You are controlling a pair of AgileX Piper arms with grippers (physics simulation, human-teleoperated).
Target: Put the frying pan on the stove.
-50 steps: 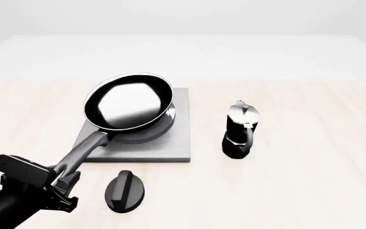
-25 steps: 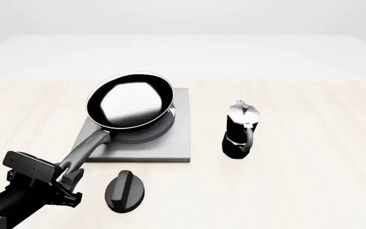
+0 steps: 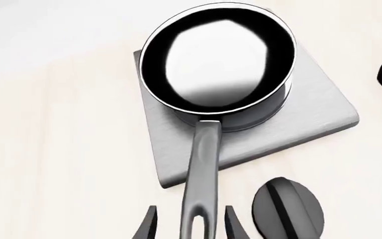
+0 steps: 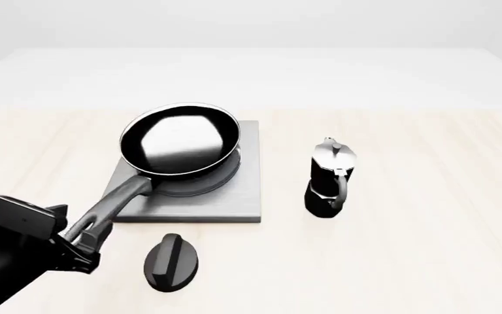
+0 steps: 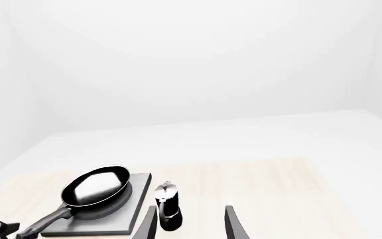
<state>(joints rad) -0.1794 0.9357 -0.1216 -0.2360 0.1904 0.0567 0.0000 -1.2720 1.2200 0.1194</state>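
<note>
The frying pan (image 4: pixel 180 140) sits level on the stove's (image 4: pixel 242 196) ring burner, its long handle (image 4: pixel 112 204) pointing toward the near left. It also shows in the left wrist view (image 3: pixel 218 55) and the right wrist view (image 5: pixel 95 186). My left gripper (image 4: pixel 83 243) is open, its fingers on either side of the handle end (image 3: pixel 198 219) with a gap on both sides. My right gripper (image 5: pixel 189 226) is open and empty, high above the table and out of the front view.
A black-and-silver moka pot (image 4: pixel 329 180) stands right of the stove. A small black oval knob (image 4: pixel 170 261) lies in front of the stove, just right of my left gripper. Pale wooden tabletop stretches to the right and far side.
The pan has settled lower and level onto the burner. My left gripper has opened off the handle and drawn back to the left.
</note>
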